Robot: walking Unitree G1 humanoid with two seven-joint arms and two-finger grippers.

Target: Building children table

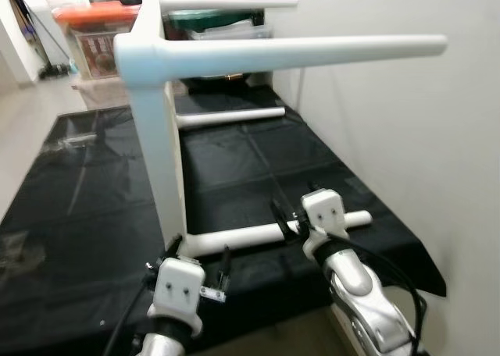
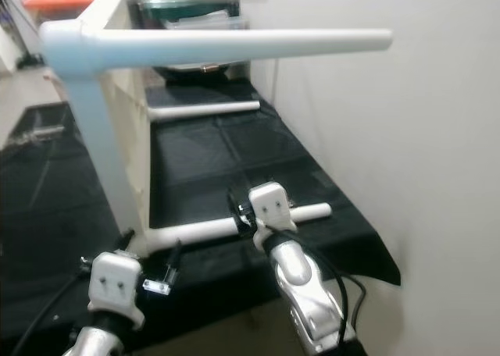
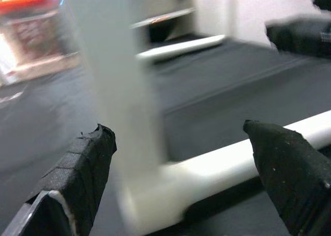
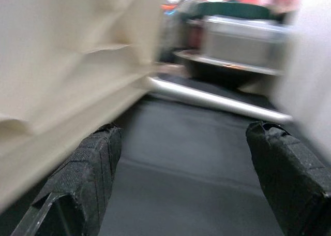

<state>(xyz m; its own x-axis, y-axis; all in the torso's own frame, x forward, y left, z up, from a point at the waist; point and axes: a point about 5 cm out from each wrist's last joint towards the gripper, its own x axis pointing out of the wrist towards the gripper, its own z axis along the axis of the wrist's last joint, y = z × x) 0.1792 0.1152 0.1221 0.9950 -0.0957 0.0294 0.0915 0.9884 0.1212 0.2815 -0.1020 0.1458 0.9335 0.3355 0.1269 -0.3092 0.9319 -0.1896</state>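
Note:
A white children's table lies on its side on a black mat (image 1: pixel 86 200). Its tabletop (image 1: pixel 160 153) stands on edge, and its round legs point right toward the wall. One upper leg (image 1: pixel 297 50) juts out close to the camera. The lower near leg (image 1: pixel 234 237) rests on the mat. My left gripper (image 1: pixel 187 256) is open at the corner where that leg meets the tabletop, with the joint (image 3: pixel 155 194) between its fingers. My right gripper (image 1: pixel 293 215) is open just over the same leg, farther right, with the tabletop (image 4: pixel 67 65) well off to its left.
A white wall (image 1: pixel 406 137) runs along the right, close to the leg tips. Storage bins (image 1: pixel 98 28) and a green-lidded tub (image 1: pixel 211 19) stand behind the table. The mat's front edge (image 1: pixel 375 282) lies near my arms, and bare floor (image 1: pixel 31 114) is at the left.

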